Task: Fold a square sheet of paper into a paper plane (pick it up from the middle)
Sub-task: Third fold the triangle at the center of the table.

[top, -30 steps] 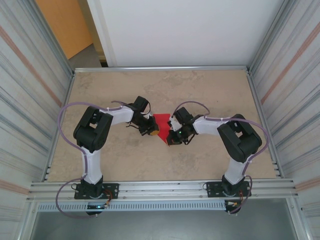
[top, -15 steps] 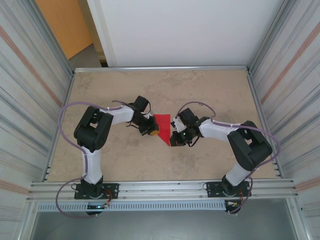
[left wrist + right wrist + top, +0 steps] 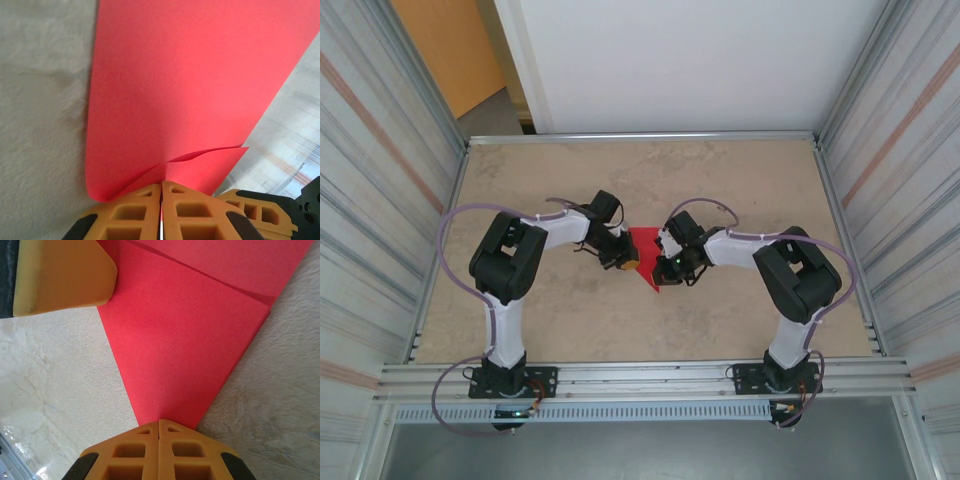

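The square sheet of paper [image 3: 647, 244] is bright red and folded into a wedge that narrows toward the near side. It lies mid-table between both grippers. My left gripper [image 3: 629, 263] is shut on the paper's [image 3: 190, 90] left edge. In the left wrist view a thin strip of red runs between that gripper's [image 3: 161, 184] closed orange fingers, and a loose upper layer curls just ahead of them. My right gripper [image 3: 661, 277] is shut, and its tip [image 3: 159, 421] rests on the narrow point of the paper [image 3: 185, 340]. No red shows between its fingers.
The beige table [image 3: 740, 180] is framed by aluminium rails [image 3: 640, 135], with corrugated walls close on both sides. In the right wrist view, a finger of my left gripper [image 3: 60, 275] sits at the paper's far left corner. Bare tabletop lies behind and in front of the arms.
The right arm's elbow swung out to the right and has come back in, while its gripper stayed by the paper's near point. The left gripper has held its place on the paper.
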